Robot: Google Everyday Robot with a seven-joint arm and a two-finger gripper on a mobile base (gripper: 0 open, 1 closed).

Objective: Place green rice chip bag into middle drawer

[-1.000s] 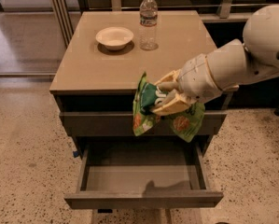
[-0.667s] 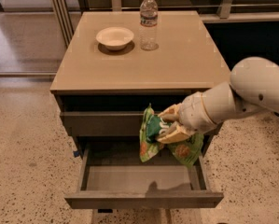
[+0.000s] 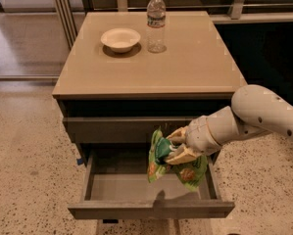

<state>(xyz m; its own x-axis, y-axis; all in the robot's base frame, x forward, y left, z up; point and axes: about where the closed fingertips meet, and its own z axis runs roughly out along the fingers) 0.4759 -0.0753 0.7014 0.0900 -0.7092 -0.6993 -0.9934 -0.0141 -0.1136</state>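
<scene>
1. One room, hard floor: pale speckled stone look, filling lower left and lower right of frame. Metal posts stand at upper left, dark area at upper right.
2. Cabinet top is smooth tan and takes up the upper ctr of frame.
3. Two items sit on it near the back edge. White bowl is upright, nothing visible inside. Clear water bottle w/ white cap stands upright just to the bowl's right, apart from it.
4. Below the top is a dark gap, then a shut drawer front, grey-brown.
5. Middle drawer is pulled out toward btm of frame. Plain front panel, shallow grey box; its floor shows only a shadow. Small blue tape bit is by its left side.
6. White arm comes in from right of frame.
7. Gripper is at ctr-right, over the drawer's right half. Its tan fingers are clamped on the green rice chip bag.
8. Bag hangs crumpled from the grip, lower part dropping into the open drawer. Can't tell if it touches the drawer floor.
</scene>
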